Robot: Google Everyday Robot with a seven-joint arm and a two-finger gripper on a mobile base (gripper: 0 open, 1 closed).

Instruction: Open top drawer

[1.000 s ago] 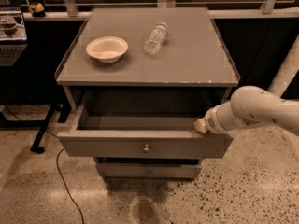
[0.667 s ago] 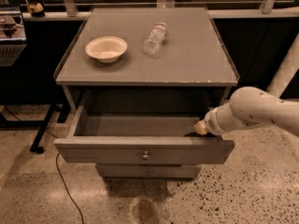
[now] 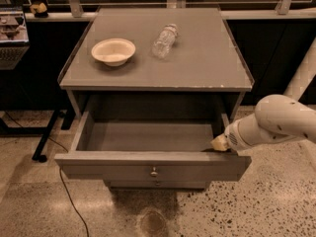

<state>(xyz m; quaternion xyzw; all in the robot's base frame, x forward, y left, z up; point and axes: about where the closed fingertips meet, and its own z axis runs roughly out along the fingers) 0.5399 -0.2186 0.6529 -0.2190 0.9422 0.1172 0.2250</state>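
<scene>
Drawer in the camera view: the top drawer (image 3: 108, 166) stands well out at 6 o'clock, below the surface (image 3: 207, 68). The end effector (image 3: 220, 143) sits at its front rim, toward 4 o'clock; apart or together, I cannot tell. Stiff wood, probably fairly heavy, sliding straight; the knob (image 3: 154, 172) or the rim offers hold.

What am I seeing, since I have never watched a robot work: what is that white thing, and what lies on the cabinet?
The white thing is the robot's single arm; its gripper, the tan tip, sits at the right front edge of the wide grey wooden top drawer, which stands pulled out. The one camera looks down at the grey cabinet from the front. On top lie a cream round bowl and a clear plastic bottle on its side. Whether it grips the drawer cannot be seen.
</scene>
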